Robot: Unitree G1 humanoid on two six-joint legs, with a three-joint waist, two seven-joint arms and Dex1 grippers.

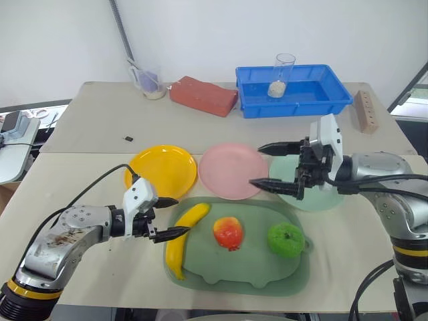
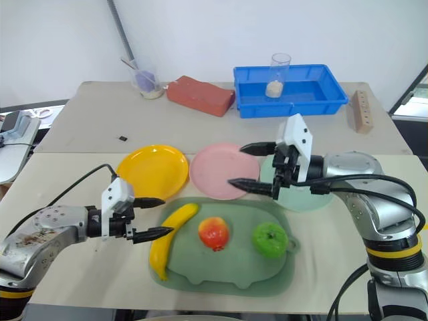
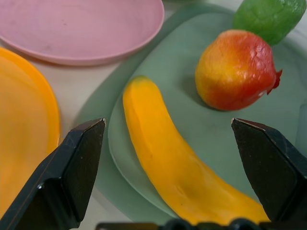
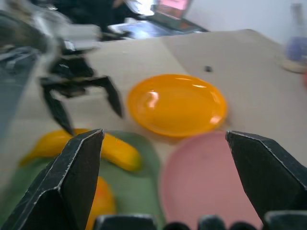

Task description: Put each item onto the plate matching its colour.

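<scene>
All three fruits sit on the sage-green tray [image 1: 200, 267] at the table's near edge: banana [image 1: 182, 235] at its left end, red-and-yellow fruit [image 1: 228, 233] in the middle, green apple [image 1: 286, 239] at its right. The left gripper [image 1: 170, 217], jaws spread, hovers just beside the banana. The right gripper [image 1: 266, 165], jaws spread and empty, hangs between the pink plate [image 1: 224, 175] and the mint plate [image 1: 314, 197]. The yellow plate [image 1: 160, 170] lies bare.

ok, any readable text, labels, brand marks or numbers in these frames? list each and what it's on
None readable.
The yellow plate, pink plate and mint plate are plain.
The banana, red-and-yellow fruit and green apple carry no marks.
The blue bin, red block and glass show no lettering.
The small black thing on the table is too small to tell.
</scene>
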